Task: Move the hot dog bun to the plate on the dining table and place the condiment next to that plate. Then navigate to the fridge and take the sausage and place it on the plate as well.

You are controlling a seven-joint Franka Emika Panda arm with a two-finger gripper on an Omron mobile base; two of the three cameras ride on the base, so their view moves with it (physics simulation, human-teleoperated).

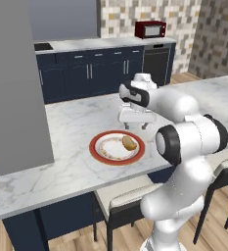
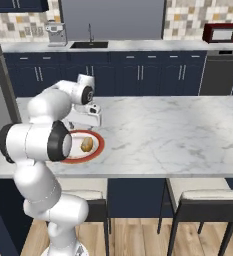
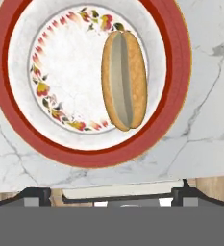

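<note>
Bun on plate; hand hovers above.

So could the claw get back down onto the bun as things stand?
Probably yes. The claw hangs above the plate on the table, the bun lies bare on it, and nothing stands between.

I count one plate at the middle of the frame, with one hot dog bun on it. At the bottom are two chairs, and at upper right one microwave.
</note>
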